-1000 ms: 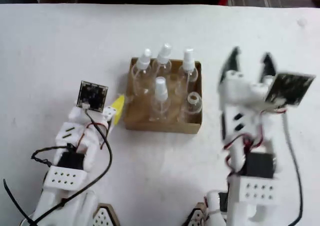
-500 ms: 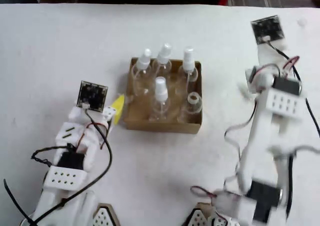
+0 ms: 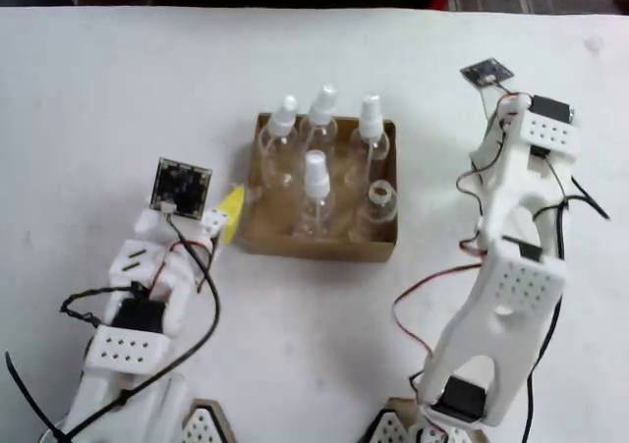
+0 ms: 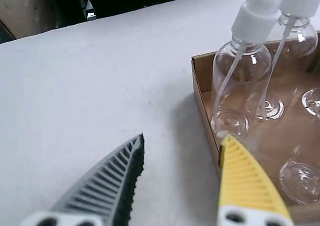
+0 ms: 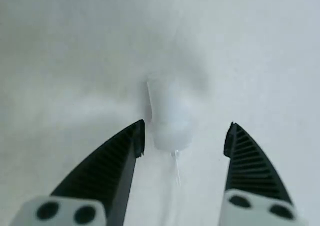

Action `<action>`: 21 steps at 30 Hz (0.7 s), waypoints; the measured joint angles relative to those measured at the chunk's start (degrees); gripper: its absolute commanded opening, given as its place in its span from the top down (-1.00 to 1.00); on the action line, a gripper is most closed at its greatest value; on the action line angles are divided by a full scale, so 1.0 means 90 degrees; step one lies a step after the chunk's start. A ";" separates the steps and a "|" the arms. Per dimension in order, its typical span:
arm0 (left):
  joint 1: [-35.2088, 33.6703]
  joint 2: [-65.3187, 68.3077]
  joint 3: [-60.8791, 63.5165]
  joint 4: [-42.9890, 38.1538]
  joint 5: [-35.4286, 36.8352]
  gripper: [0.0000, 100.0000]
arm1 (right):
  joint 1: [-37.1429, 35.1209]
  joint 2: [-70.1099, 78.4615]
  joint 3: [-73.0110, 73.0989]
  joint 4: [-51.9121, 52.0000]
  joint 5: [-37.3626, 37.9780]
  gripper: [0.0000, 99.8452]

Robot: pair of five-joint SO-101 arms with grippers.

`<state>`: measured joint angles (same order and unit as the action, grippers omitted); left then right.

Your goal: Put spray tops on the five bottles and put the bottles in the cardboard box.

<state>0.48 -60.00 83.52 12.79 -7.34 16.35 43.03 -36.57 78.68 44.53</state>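
Spray top, white plastic (image 5: 170, 118), lies on the white bench (image 3: 118, 80) between the spread jaws of the right gripper (image 5: 185, 126), apparently untouched.
Step, as judged: pick up top 5. Next: lower, close squarely.
Left gripper (image 4: 183, 137) is spread, beside the brown cardboard box (image 3: 319, 247).
Box holds 5 clear bottles: 4 capped, 1 open bottle (image 3: 379, 203).

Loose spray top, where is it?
The spray top lies on the table in the right wrist view, just ahead of the open right gripper, right of the cardboard box.
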 measured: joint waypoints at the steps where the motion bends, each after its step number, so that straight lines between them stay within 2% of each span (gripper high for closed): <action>1: 0.0000 0.0000 0.0000 0.0000 0.0000 0.53 | 0.0000 0.0225 -0.0303 0.0098 0.0000 0.53; 12: 0.0000 0.0000 0.0000 0.0000 0.0000 0.53 | 0.0000 0.1827 -0.2637 0.0694 0.0010 0.54; 14: 0.0000 0.0000 0.0000 0.0000 0.0000 0.53 | 0.0000 0.2022 -0.2852 0.0801 0.0176 0.65; 18: 0.0000 0.0000 0.0000 0.0000 0.0000 0.53 | -0.0078 0.2247 -0.3194 0.1104 0.0703 0.99; 21: 0.0000 0.0000 0.0000 0.0000 0.0000 0.53 | -0.0107 0.2276 -0.3487 0.1299 0.0752 0.90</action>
<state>0.48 -60.00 83.52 12.79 -7.34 15.38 63.52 -67.96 90.37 51.30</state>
